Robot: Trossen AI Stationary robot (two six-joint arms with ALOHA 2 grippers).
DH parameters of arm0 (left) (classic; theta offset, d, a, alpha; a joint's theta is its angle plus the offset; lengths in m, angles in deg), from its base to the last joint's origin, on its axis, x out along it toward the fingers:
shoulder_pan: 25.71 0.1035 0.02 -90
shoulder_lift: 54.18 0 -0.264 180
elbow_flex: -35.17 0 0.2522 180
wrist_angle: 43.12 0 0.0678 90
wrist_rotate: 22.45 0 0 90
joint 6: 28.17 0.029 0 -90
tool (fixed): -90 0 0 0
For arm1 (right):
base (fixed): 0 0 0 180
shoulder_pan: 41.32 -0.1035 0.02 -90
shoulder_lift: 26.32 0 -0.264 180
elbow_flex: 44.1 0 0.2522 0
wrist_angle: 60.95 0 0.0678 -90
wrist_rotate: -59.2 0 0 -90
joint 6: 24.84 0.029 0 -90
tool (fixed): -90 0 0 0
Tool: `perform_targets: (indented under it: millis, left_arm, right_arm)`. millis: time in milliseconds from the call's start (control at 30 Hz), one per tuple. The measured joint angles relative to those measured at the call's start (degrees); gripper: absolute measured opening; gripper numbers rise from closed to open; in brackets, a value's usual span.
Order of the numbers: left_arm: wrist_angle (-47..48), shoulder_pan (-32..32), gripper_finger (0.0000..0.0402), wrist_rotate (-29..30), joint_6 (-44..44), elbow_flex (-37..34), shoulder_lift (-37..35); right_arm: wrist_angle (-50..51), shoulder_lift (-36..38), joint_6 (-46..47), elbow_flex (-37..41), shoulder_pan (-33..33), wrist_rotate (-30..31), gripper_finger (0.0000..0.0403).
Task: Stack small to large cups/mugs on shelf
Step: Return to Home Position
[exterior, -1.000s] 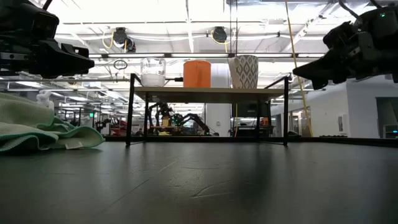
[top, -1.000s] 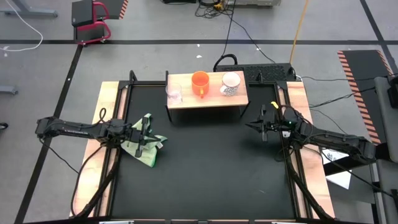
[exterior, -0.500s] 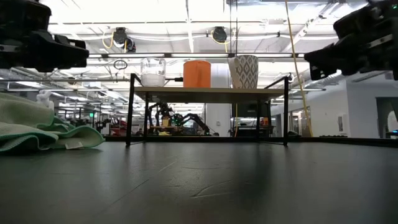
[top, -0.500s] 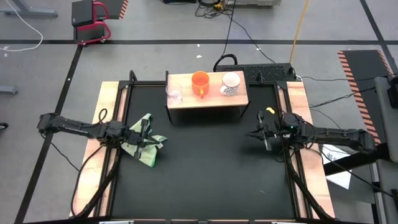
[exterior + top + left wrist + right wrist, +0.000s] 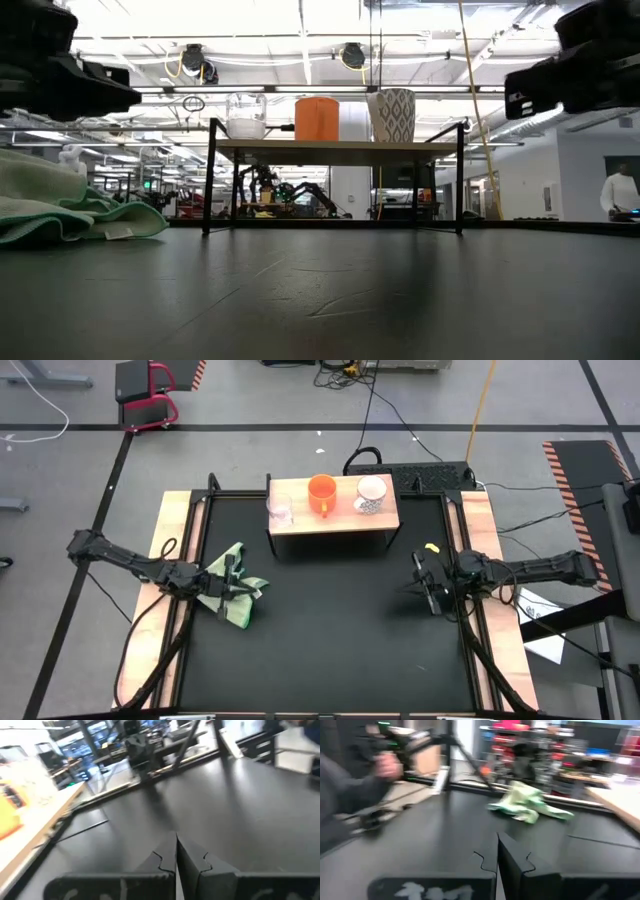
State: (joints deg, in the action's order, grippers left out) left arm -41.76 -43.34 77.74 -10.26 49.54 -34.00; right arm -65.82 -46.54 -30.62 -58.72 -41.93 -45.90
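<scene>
High view places the shelf [image 5: 332, 518] at the far edge of the black table mat [image 5: 330, 650], centred between the two wooden side strips [image 5: 166, 550]. On its light top stand three vessels in a row, apart from each other: the small clear glass cup [image 5: 280, 510] near the left end, the orange mug [image 5: 322, 493] in the middle, and the white patterned mug [image 5: 371, 494] toward the right end. From table height the shelf's thin black legs leave open space beneath the top.

The mat in front of the shelf lies bare across its middle and near side. A crumpled green cloth [image 5: 232, 590] sits at the mat's left edge, well apart from the shelf.

The left gripper [image 5: 176, 845] hangs over that cloth, its fingers pressed together on nothing. The right gripper [image 5: 498, 845] hovers at the mat's right edge, by the right strip and clear of the shelf, fingers likewise clenched and empty. Both arms reach in from the sides.

A person [image 5: 618, 193] stands far off in the room, at the low view's right border.
</scene>
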Motion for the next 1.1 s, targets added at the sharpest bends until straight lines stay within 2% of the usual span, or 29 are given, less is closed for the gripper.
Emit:
perform_targets:
  millis: [100,200,300,400,600,900,1000,1100]
  left_arm:
    - [0.1,1.2,0.0004,1.0,1.4,0.0,0.0]
    - [0.0,3.4,0.0003,1.0,3.4,0.0,0.0]
    - [-0.8,6.7,0.0008,0.8,5.2,0.0,0.0]
    - [-1.1,10.6,0.0007,-0.5,6.0,0.0,0.0]
    - [-0.7,16.2,0.0006,-9.6,4.5,0.0,0.0]
    - [0.3,16.7,0.0004,-10.7,2.3,0.0,0.0]
    - [0.2,16.7,0.0015,-10.7,2.3,0.0,0.0]
    - [-0.5,16.7,0.0024,-10.7,1.9,0.0,0.0]
  right_arm:
    - [0.0,0.0,0.2,0.0,1.3,6.6,0.0]
    - [-0.1,0.0,-0.3,0.0,4.0,7.3,0.0]
    - [-1.3,0.0,-0.1,0.0,8.0,4.8,0.0]
    - [-3.4,-0.1,0.1,0.0,12.2,-0.4,0.0]
    - [-5.4,-0.1,3.1,0.0,17.6,-9.0,0.0]
    - [-0.5,-0.2,1.9,-1.1,17.8,-9.0,0.0]
    - [-3.4,-0.2,-0.1,-1.2,17.8,-9.0,0.0]
    - [-8.3,-0.2,2.1,-1.2,17.8,-9.2,0.0]
